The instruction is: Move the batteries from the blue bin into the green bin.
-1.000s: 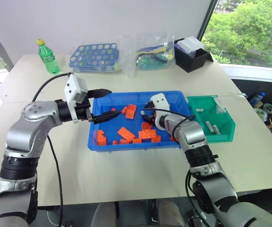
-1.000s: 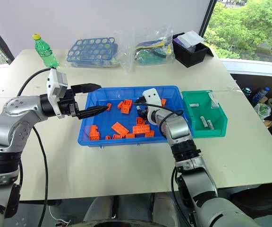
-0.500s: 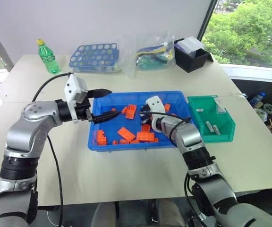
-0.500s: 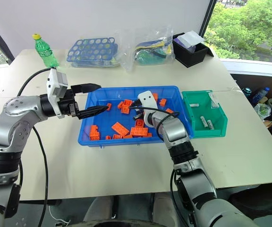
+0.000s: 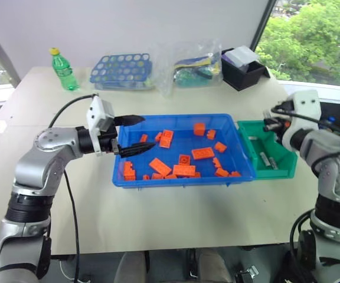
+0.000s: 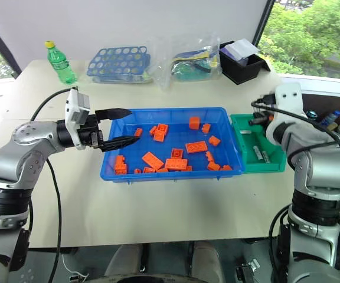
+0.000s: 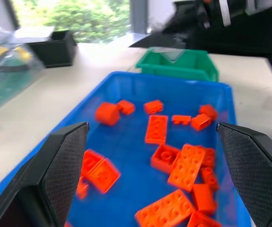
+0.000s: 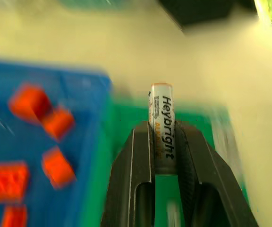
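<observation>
I've got the right gripper (image 8: 162,142) clamped on a battery (image 8: 162,124), upright between the fingers and poking out past the tips, above the green bin (image 6: 274,160). More batteries (image 6: 261,156) lie inside that bin. My left gripper (image 6: 118,127) is spread wide over the blue bin's (image 6: 167,175) left edge — orange bricks (image 6: 176,164) scattered inside it.
</observation>
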`<state>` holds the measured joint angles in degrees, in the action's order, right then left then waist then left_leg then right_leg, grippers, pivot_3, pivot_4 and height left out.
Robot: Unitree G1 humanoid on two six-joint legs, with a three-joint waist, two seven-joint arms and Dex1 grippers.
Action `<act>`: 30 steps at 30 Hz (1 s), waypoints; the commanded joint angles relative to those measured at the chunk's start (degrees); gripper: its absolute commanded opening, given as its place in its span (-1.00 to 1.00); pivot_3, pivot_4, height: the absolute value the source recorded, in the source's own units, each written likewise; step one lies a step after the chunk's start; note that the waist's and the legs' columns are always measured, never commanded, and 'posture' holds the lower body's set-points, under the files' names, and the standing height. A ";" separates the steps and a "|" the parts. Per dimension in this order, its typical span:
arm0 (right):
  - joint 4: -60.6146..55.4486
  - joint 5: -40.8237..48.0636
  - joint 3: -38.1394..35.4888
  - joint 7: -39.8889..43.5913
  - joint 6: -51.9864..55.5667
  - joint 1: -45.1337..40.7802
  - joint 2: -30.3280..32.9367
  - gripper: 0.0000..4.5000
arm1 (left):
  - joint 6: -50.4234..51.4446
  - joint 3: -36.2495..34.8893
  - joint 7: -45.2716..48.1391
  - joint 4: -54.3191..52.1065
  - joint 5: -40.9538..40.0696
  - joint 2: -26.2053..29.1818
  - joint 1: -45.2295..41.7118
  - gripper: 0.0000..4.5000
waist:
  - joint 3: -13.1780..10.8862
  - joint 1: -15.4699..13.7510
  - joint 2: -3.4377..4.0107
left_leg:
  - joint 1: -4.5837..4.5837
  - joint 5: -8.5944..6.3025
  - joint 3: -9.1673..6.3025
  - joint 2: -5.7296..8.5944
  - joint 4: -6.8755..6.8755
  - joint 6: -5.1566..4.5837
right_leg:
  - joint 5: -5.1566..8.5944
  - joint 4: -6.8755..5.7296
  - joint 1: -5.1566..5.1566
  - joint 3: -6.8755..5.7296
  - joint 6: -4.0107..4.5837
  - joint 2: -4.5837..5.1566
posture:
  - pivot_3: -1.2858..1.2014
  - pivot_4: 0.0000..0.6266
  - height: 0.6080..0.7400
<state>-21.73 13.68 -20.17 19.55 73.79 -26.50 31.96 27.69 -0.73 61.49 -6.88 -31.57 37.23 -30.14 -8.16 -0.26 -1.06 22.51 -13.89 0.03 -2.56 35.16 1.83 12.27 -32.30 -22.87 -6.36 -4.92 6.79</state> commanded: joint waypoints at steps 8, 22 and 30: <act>-0.85 0.56 0.32 0.72 -6.38 4.40 2.53 0.55 | -2.62 0.83 3.13 3.02 1.07 -1.23 -4.69 1.00 | -0.08 -0.50 0.14 | 0.01 0.00 0.08 -0.06 0.01 0.00 | -0.03 0.07 -0.11 0.00 0.04 -0.03 | 0.03 -0.52 0.75; -3.65 17.08 -21.12 48.74 -28.12 32.54 27.13 0.74 | -3.86 -0.57 10.41 9.76 1.77 4.05 -8.32 1.00 | -0.20 -0.47 -0.09 | -0.06 -0.02 0.01 -0.03 0.07 0.04 | -0.01 0.25 0.19 -0.02 0.00 -0.01 | 0.03 -0.52 0.75; -0.98 18.95 -22.13 49.00 -31.72 33.61 25.75 0.74 | -4.76 -4.08 13.22 12.31 2.37 10.82 -6.75 1.00 | -0.29 -0.50 -0.10 | -0.08 -0.13 0.21 -0.15 0.06 0.22 | 0.00 0.34 -0.13 -0.02 0.01 0.03 | 0.03 -0.52 0.75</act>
